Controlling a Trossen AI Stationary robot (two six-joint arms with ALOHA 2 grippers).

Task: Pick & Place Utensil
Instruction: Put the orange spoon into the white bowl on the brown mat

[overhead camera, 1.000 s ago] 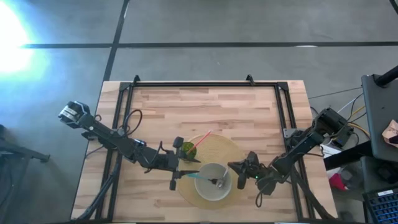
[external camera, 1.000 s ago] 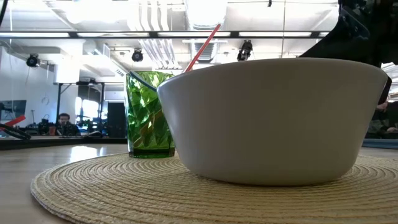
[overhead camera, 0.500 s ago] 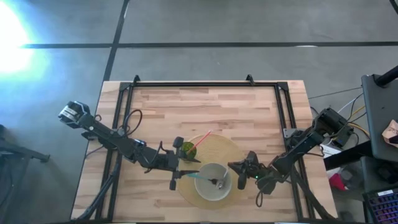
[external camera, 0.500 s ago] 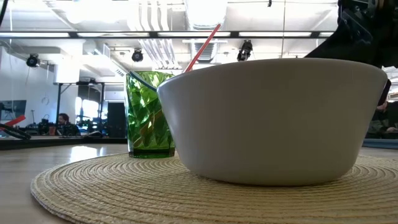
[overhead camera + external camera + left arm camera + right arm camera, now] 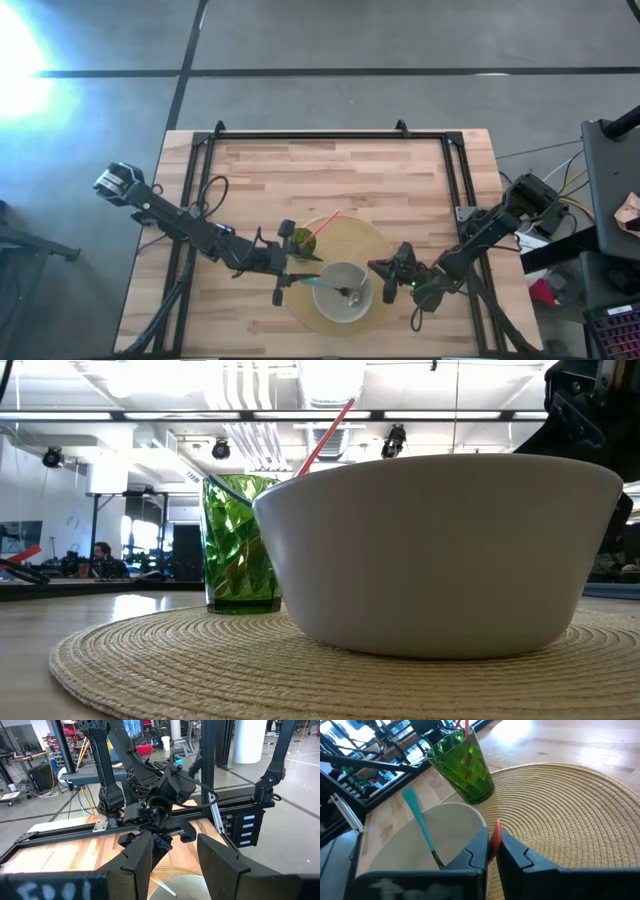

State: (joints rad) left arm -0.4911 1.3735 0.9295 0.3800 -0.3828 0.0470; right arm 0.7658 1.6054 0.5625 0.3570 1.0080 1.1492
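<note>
From above, the utensil [image 5: 335,289] lay in the white bowl [image 5: 343,293] on the woven mat [image 5: 375,240], its teal handle pointing to nine o'clock, apparently already placed. The left gripper [image 5: 287,283] hovered at nine o'clock of the bowl, the right gripper [image 5: 383,272] at three.

At bench level, the bowl hid all but the utensil's handle end; the green cup [image 5: 238,542] stood behind.

The left wrist view showed its jaws apart, empty.

The right wrist view showed its jaws nearly together, with something orange-red between them; whether gripped, I could not tell.

Grey concrete floor [image 5: 330,40] around the wooden desk [image 5: 330,180] (glare at one corner); ceiling lights [image 5: 330,375] overhead.
</note>
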